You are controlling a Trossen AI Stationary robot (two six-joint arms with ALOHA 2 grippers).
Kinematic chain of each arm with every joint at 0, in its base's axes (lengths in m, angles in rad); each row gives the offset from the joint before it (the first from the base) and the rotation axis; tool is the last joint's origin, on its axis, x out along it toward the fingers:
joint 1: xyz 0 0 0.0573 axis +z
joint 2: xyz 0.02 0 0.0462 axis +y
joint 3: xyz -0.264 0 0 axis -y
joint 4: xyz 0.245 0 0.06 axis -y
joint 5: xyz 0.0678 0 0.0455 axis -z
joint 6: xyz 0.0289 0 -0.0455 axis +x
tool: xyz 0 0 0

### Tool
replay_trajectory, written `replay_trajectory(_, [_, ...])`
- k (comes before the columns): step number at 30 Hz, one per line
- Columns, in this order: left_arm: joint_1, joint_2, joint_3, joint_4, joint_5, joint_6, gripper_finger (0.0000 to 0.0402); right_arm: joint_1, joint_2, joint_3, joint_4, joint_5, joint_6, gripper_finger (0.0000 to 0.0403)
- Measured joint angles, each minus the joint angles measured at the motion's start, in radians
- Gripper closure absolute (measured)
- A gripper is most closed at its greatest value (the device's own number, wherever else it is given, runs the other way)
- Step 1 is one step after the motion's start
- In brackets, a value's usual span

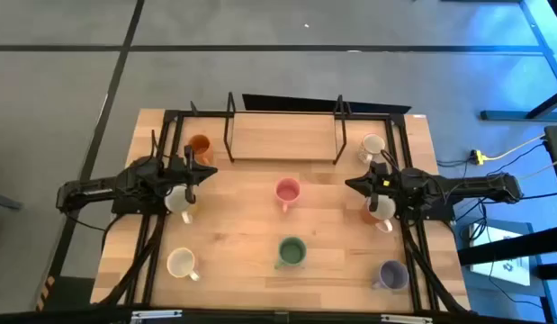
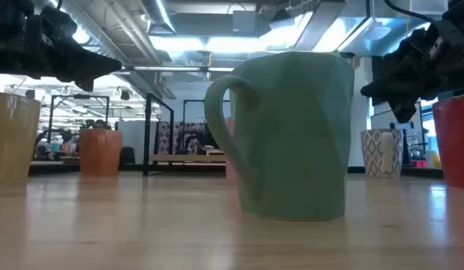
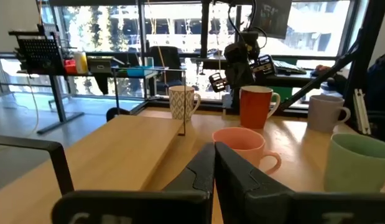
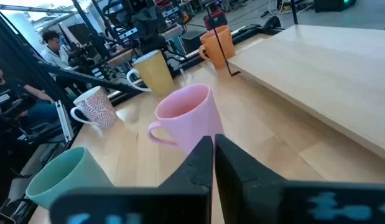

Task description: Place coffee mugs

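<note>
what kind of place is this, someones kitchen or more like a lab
More like a robotics lab or open workshop than a kitchen: exposed ceiling ducts, metal equipment racks by large windows, and people seated at workstations behind the wooden table.

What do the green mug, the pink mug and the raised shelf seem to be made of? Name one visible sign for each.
Green mug: probably glazed ceramic, given its thick wall and smooth, softly shiny surface.
Pink mug: likely the same, with a thick rounded rim, moulded handle and even glossy colour.
Raised shelf: a light wooden board with visible grain, on thin dark legs, apparently metal.
</note>
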Motion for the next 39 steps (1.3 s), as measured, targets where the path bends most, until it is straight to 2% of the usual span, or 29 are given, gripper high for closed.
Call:
replay_trajectory(4, [0.0,0.0,0.0,0.001,0.003,-0.016,0.0397,0.0,0.0,0.0,0.021,0.006,0.001,0.0397])
replay_trajectory(7, [0.0,0.0,0.0,0.037,-0.007,-0.091,0.0397,0.0,0.0,0.0,0.064,0.007,0.029,0.0397])
replay_trajectory(13, [0.0,0.0,0.0,0.154,-0.186,-0.331,0.0397,0.0,0.0,0.001,0.225,0.023,0.058,0.0398])
replay_trajectory(17, [0.0,0.0,0.0,0.227,-0.274,-0.452,0.0397,0.0,0.051,0.08,0.231,0.07,0.067,0.0398])
replay_trajectory(20, [0.0,0.0,0.0,0.259,-0.317,-0.463,0.0397,0.0,0.14,0.166,0.22,0.123,0.013,0.0398])
replay_trajectory(23, [0.0,0.0,0.0,0.265,-0.314,-0.473,0.0397,0.0,0.269,0.273,0.182,0.162,-0.011,0.0398])
replay_trajectory(26, [0.0,0.0,0.0,0.264,-0.297,-0.485,0.0397,0.0,0.403,0.38,0.114,0.165,-0.022,0.0398])
replay_trajectory(36, [0.0,0.0,0.0,0.262,-0.24,-0.485,0.0397,0.0,0.817,0.705,0.08,0.181,-0.028,0.0398])
replay_trajectory(39, [0.0,0.0,0.0,0.262,-0.237,-0.484,0.0397,0.0,0.928,0.819,0.013,0.178,-0.035,0.0398])
